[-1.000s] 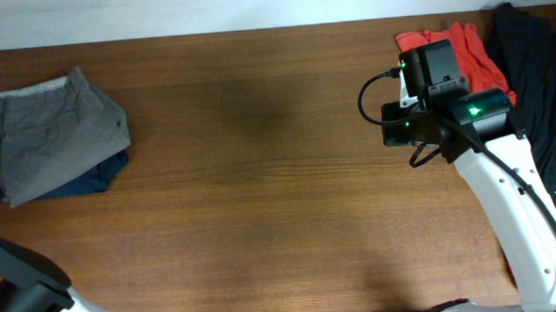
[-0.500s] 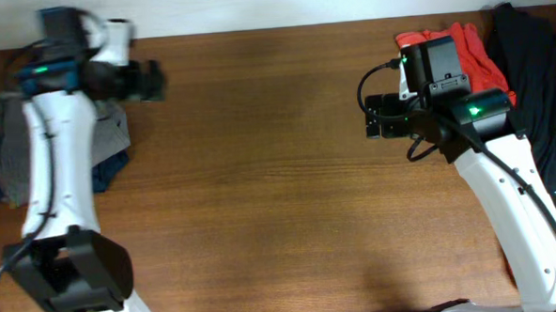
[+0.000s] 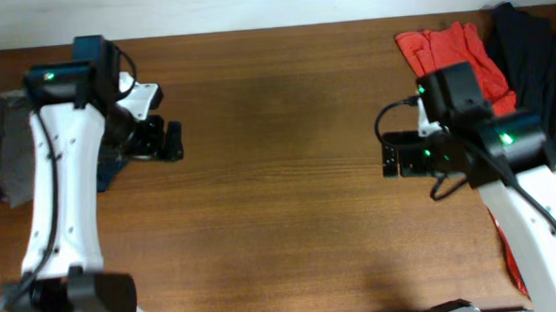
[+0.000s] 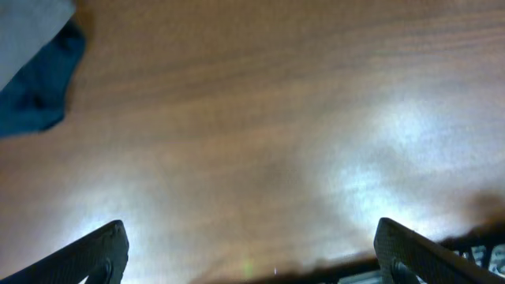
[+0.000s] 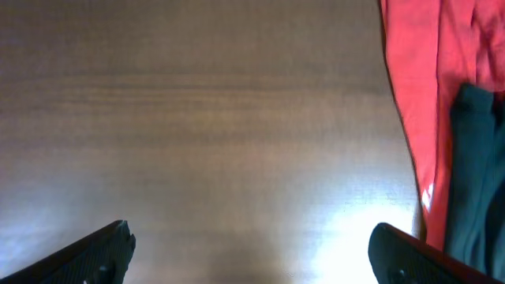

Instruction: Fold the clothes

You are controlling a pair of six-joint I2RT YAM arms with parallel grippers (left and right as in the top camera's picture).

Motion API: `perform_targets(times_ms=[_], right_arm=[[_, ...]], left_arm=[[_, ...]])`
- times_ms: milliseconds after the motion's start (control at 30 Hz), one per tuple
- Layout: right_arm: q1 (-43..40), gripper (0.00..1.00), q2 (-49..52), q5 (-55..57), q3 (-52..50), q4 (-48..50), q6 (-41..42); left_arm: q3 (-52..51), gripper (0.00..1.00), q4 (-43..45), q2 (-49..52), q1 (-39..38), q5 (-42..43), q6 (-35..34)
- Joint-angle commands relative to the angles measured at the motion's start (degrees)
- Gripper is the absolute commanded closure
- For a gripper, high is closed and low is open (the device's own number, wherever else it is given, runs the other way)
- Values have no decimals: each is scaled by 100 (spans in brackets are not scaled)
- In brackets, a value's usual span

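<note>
Hovering over table [image 3: 279, 175], L jaws & R jaws both wide, empty; shorts [image 3: 3, 149] at far left.

Worktop [image 3: 279, 175]: mid-brown, fine darker wood grain noted.
Shorts [image 3: 3, 149]: grey-olive, plain.
Underlying garment [image 4: 35, 87]: dark navy.
Corner garment [image 3: 452, 50]: orange-red, plain.
Edge garment [image 3: 537, 60]: black.
Arms [image 3: 58, 184]: white, black joints.

shorts [image 3: 0, 149]: left edge of the bench [image 3: 280, 194], toward the back left corner, lying on the second garment [image 4: 31, 95].
second garment: under the shorts, protruding at their front right.
crumpled garment [image 3: 454, 49]: back right corner.
draped garment [image 3: 537, 69]: right edge, overlapping the crumpled garment's right side.
</note>
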Motion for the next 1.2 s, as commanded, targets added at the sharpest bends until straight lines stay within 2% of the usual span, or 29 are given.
perform_targets(times_ms=[0,133,267,333,433,600,1167], right_arm=[[-26,0,-763,-33,-208,-149,396],[-22,1,-2129,376,-1016,463,455],[-22,1,-4033,511,-2557,1943,144],[-24,1,-4557,841,-3145,2430,146],[-24,1,-4942,1012,-3668,2658,149],[-24,1,-4983,1001,-4081,2651,146],[-48,1,-5010,1001,-4183,2487,146]], left_arm=[[-116,1,-35,-879,7,-48,-151],[-1263,1,1123,-2564,7,-72,-105],[-3163,1,2914,-4686,9,-332,92],[-3934,1,3600,-5477,9,-332,90],[-4531,1,4028,-6168,9,-345,90],[-4784,1,3700,-6699,9,-345,87],[-4784,1,1829,-6695,9,-345,87]])
